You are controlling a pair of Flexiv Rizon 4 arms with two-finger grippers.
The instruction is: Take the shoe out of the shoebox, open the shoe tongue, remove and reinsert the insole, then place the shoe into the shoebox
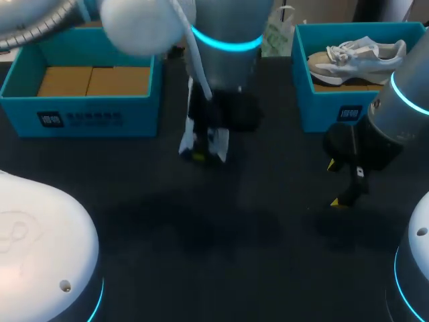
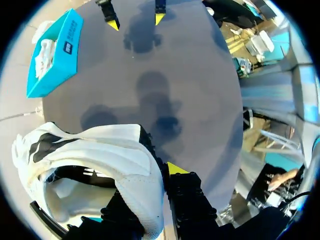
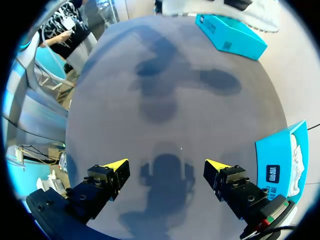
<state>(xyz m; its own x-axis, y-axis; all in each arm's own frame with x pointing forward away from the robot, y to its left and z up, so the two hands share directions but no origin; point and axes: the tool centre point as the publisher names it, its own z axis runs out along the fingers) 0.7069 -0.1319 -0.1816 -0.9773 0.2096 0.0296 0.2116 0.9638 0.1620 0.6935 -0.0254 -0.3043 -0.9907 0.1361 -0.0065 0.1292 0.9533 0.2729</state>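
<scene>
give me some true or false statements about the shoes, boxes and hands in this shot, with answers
1. The left hand holds a white and black shoe. True.
2. The right hand is shut on a shoe. False: it is open and empty above the table.
3. A pale shoe lies in the right shoebox. True.
4. The left shoebox holds a shoe. False: only brown cardboard shows inside.
</scene>
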